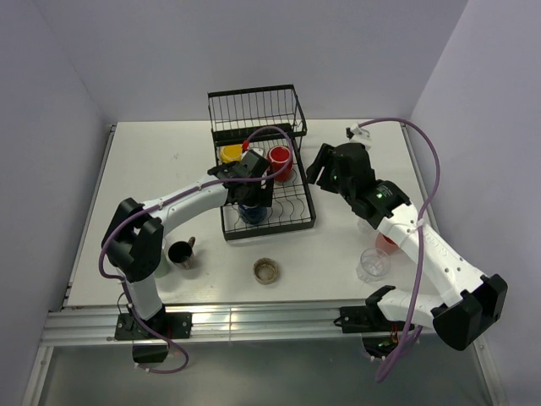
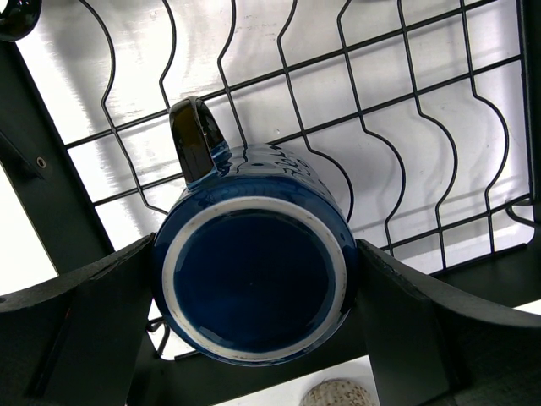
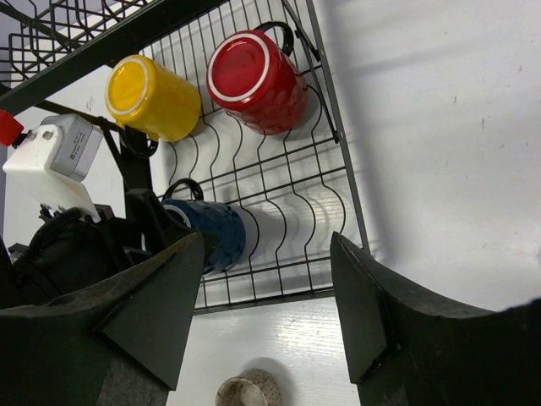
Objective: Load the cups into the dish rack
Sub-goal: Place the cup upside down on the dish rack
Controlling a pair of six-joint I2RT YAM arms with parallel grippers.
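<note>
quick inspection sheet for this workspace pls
surface: white table, faint scuffs
job's things: dish rack holds yellow mug, red mug, navy mug, bottoms up; black mug, brownish glass, clear glass on table; red item partly hidden under right arm
clutter: nothing seen
grippers: left gripper open around navy mug; right gripper open, empty, beside rack
cables: purple cable on each arm, left one arcs over rack
surroundings: pale walls on three sides, metal rail at near edge

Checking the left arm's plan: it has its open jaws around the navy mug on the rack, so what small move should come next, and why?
Probably ease the open jaws away from the navy mug, leaving it on the dish rack wires. The left gripper has let go of it, base-up on the wires; the yellow mug and red mug already sit inverted farther back.
</note>
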